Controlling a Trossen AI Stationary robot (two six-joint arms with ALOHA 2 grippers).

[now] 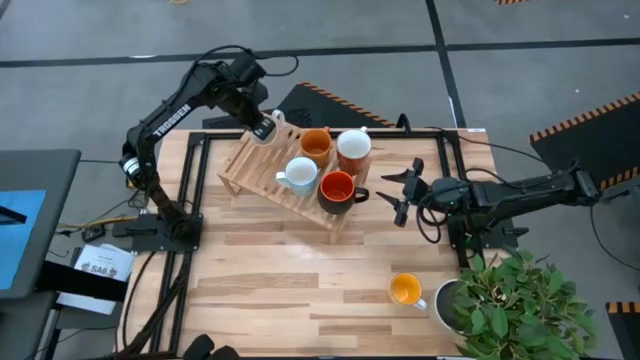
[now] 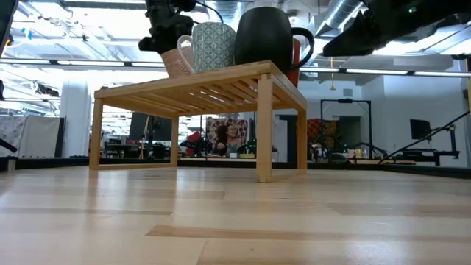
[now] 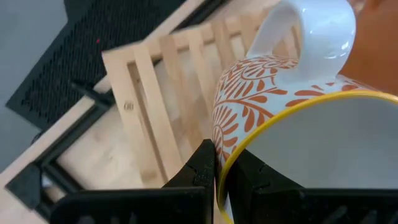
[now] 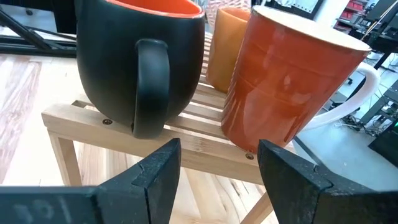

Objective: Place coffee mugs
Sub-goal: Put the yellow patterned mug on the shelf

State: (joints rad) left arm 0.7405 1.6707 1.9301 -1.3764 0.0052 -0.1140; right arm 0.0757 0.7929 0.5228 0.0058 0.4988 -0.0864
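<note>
A slatted wooden rack (image 1: pixel 252 165) carries the brownish-orange mug (image 1: pixel 316 145), the terracotta mug with white inside (image 1: pixel 353 150), the pale blue-grey mug (image 1: pixel 300 175) and the dark mug with red inside (image 1: pixel 338 190), all standing upright on their bases. My left gripper (image 1: pixel 266 126) is over the rack's far left corner, shut on the cream-white mug with an orange leaf pattern (image 3: pixel 267 93). My right gripper (image 1: pixel 398 195) is open and level, just right of the rack, facing the dark mug (image 4: pixel 137 56) and the terracotta mug (image 4: pixel 280 81). The bright orange-yellow mug (image 1: pixel 405 290) stands on the table near the right front. My left gripper pinches the cream-white mug's yellow-edged rim (image 3: pixel 231 157), to one side of the handle (image 3: pixel 311 31), with one finger (image 3: pixel 199 171) outside the wall and one (image 3: pixel 255 177) inside. The fingers come from above. The mug (image 2: pixel 175 62) is tilted slightly, its base at the rack's slats.
A white pot with a green leafy plant (image 1: pixel 500 295) stands at the table's right front corner, beside the orange-yellow mug. The rack's left half (image 1: pixel 262 160) has bare slats. Black frame rails (image 1: pixel 190 180) run along the table's left, far and right sides.
</note>
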